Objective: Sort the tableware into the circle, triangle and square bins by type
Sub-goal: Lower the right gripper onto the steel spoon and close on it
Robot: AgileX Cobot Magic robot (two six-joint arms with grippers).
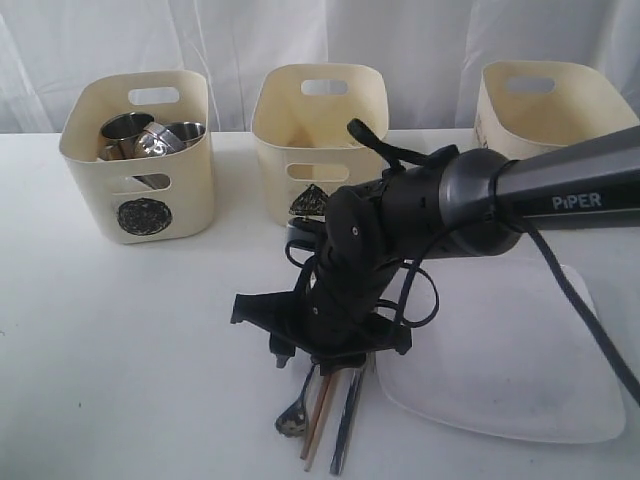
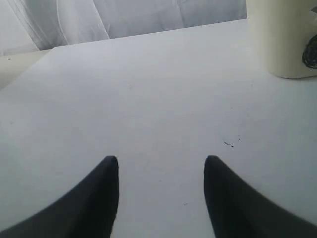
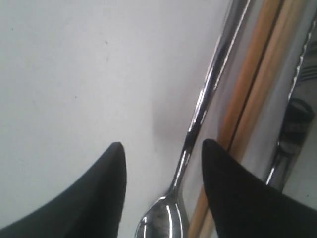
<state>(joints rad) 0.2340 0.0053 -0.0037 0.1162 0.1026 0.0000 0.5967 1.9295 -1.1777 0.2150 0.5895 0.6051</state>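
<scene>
My right gripper point(image 1: 332, 352) point(image 3: 163, 144) hangs open just above the cutlery at the table's front. The steel spoon point(image 1: 296, 410) point(image 3: 198, 114) lies between its fingers, untouched. Beside the spoon lie the wooden chopsticks point(image 1: 322, 412) point(image 3: 257, 84) and the steel knife point(image 1: 347, 425) point(image 3: 292, 94). The large white square plate point(image 1: 510, 370) rests to the right. The circle bin point(image 1: 185, 185) point(image 2: 282, 39) holds steel mugs point(image 1: 125, 128). The triangle bin point(image 1: 275, 170) stands in the middle. A third bin point(image 1: 540, 115) stands at the back right, its mark hidden. My left gripper point(image 2: 161, 159) is open over bare table at the front left.
The right arm point(image 1: 540, 195) with its cables crosses in front of the triangle bin and over the plate. A white curtain point(image 1: 400, 30) hangs behind the bins. The white table point(image 1: 120, 340) shows bare at the front left.
</scene>
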